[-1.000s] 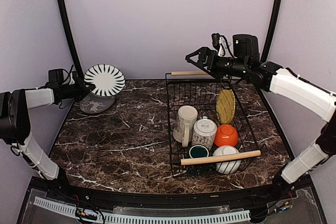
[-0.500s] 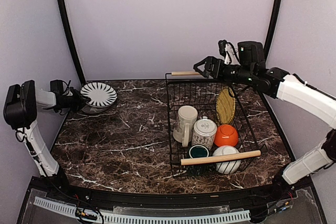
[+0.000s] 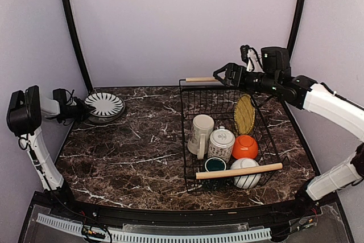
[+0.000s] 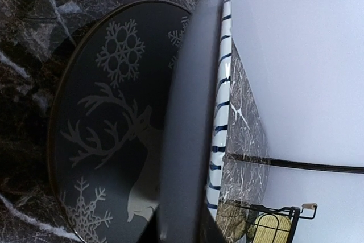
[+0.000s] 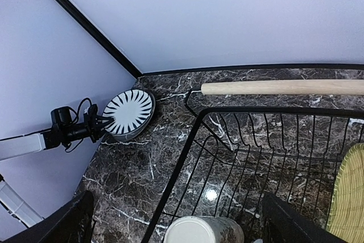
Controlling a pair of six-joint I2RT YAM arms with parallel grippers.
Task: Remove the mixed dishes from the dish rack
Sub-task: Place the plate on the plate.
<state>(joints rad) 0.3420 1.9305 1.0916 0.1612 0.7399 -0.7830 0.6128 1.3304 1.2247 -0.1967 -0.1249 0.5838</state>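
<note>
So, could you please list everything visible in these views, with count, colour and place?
table: one, dark brown marble
dish rack: one, black wire, two wooden handles, table's right half
cream mug: one, cream, rack's left
patterned mug: one, white, rack's middle
orange bowl: one, orange, rack's right
dark green cup: one, dark green, rack's near left
white bowl: one, white, striped, rack's near right
lime-green plate: one, yellow-green, on edge, rack's far right
radial plate: one, grey-and-white, table's far left, over the dark plate
dark plate: one, dark grey, pale reindeer and snowflakes, flat on the table
left gripper: one, black, shut on the radial plate's rim
right gripper: one, black, open, above the rack's far edge
</note>
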